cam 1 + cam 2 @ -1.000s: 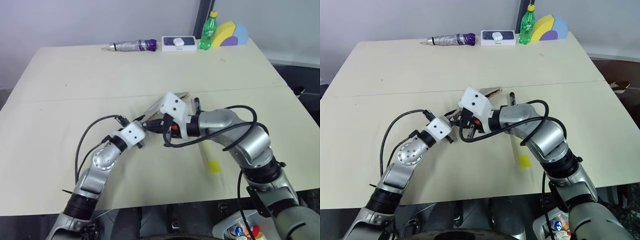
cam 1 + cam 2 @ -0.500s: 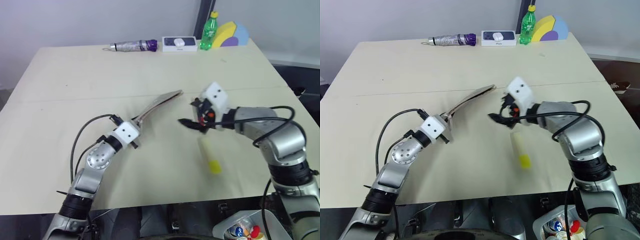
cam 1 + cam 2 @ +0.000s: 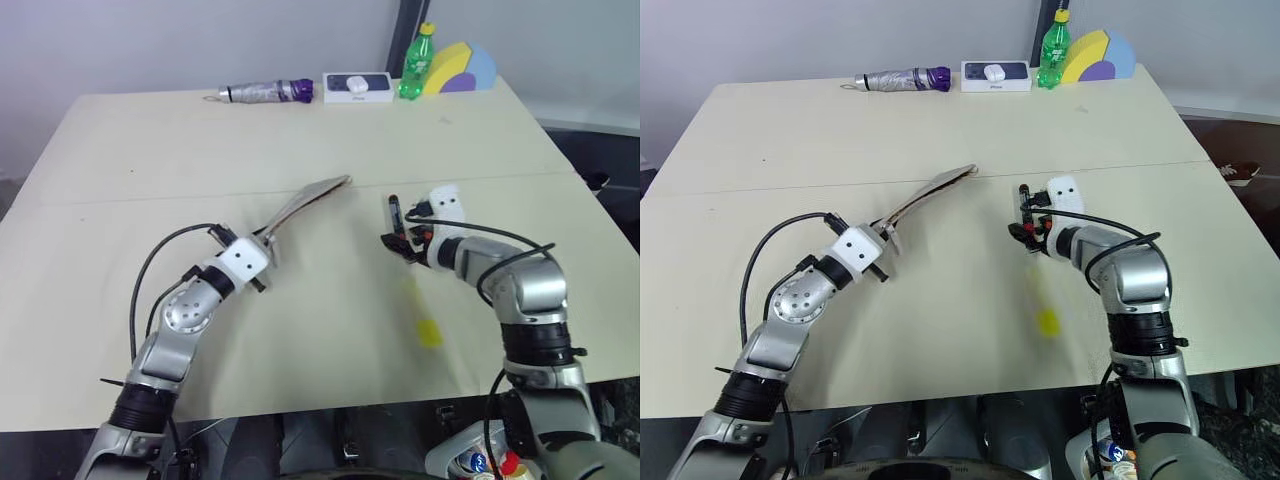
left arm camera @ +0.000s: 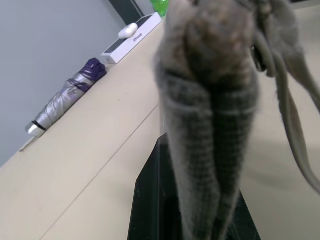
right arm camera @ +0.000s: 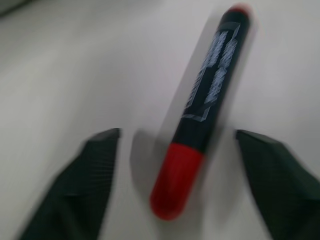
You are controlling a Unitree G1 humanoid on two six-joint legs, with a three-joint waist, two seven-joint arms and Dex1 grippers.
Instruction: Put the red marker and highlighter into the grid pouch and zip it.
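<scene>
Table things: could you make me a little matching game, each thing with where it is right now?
Things:
1. pouch
2. marker
3. highlighter
4. umbrella

Places:
A. at the table's far edge, beside the white box
B. lying on the table between the open fingers of the right hand
C. pinched in the shut left hand, lifted off the table
D. lying alone on the table, nearer the robot than the right hand

Pairs: 1-C, 2-B, 3-D, 4-A
</scene>
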